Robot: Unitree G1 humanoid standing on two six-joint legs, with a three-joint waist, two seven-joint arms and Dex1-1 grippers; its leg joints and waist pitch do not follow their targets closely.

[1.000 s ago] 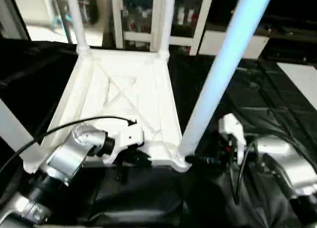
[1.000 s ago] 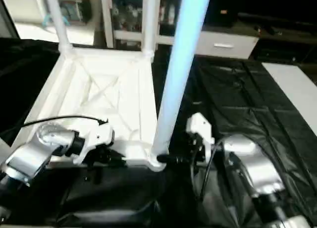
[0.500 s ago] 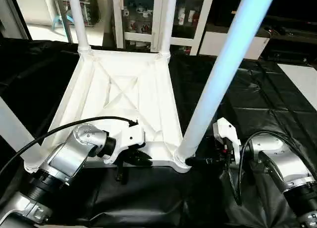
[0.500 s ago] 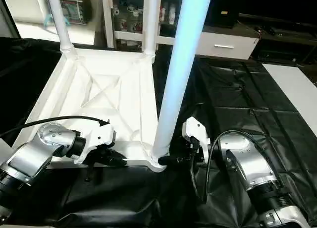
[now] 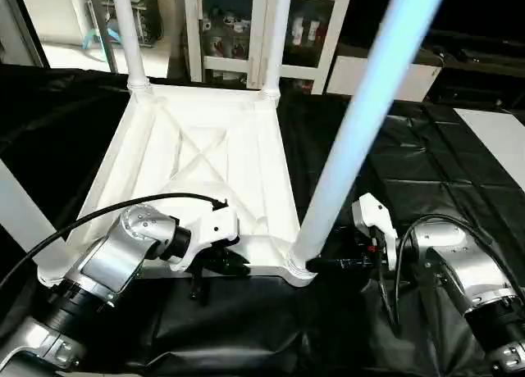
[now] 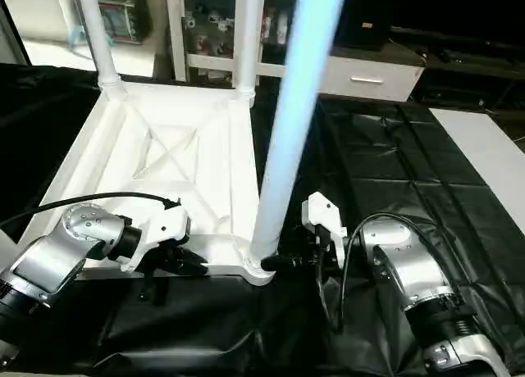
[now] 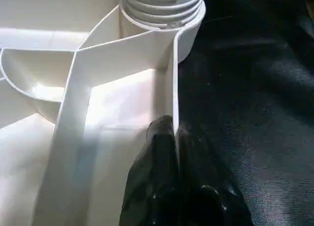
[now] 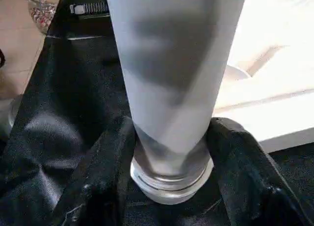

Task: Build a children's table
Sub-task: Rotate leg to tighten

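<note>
The white table top [image 5: 205,147] lies upside down on black cloth, its X-ribbed underside facing up. Two legs [image 5: 127,33] [image 5: 276,33] stand in the far corner sockets, and a third leg [image 5: 20,213] rises at the near left. The near right leg [image 5: 353,139] stands in its socket [image 5: 299,266], leaning slightly right. My left gripper [image 5: 234,265] is shut on the top's near rim, its fingers [image 7: 162,152] pinching the thin wall. My right gripper [image 5: 324,265] is closed around that leg's base, one finger [image 8: 113,162] on each side.
Black sheeting [image 5: 394,164] covers the work surface around the table top. A glass-door cabinet [image 5: 238,24] stands behind the far legs, and a white panel [image 5: 500,131] lies at the far right. My left arm's black cable [image 5: 123,209] arcs over the near rim.
The view has shifted slightly. The near right leg has tipped a little to the left at its top. Both grippers keep their holds in the same places.
</note>
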